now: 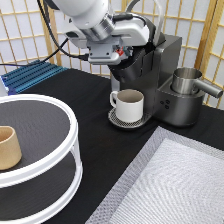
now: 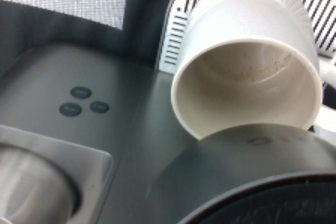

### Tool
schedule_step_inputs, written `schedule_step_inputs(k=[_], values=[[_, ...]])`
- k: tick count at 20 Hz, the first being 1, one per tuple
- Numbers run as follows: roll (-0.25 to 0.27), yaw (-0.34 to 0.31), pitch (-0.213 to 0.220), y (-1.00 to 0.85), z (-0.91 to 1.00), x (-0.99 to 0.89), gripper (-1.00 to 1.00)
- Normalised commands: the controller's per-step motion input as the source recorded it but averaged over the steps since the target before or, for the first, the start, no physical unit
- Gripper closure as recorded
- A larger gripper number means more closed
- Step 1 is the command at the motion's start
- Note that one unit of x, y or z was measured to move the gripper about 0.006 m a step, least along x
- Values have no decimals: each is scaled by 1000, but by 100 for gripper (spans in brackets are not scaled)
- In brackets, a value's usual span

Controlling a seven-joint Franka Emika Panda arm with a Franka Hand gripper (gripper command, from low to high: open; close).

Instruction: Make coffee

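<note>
lab demo set — shoji screen (image 1: 30,35) | black-draped table (image 1: 100,130) | coffee machine (image 1: 160,75)

White rounded arm (image 1: 82,12), grey wrist ring, black cables

One white mug (image 1: 129,105) with a handle, on the drip tray. One tan handleless cup (image 1: 8,147). One coffee machine (image 1: 160,75), with three round buttons (image 2: 81,101) on its body. One steel jug (image 1: 187,81). One round white stand (image 1: 47,150) with two tiers. One grey woven mat (image 1: 170,185). One blue ribbed box (image 1: 30,75). One robot arm with one gripper (image 1: 112,56), at the top of the machine. No pod to count in sight.
</note>
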Motion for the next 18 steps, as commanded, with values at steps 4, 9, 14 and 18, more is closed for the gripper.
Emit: schedule_step_inputs(k=[4, 9, 14, 18], values=[[-215, -27, 47, 304, -8, 39, 100], [-229, -45, 41, 446, -84, -43, 100], [-170, -14, 2, 278, -141, -237, 100], [-124, 0, 0, 71, -19, -266, -100]])
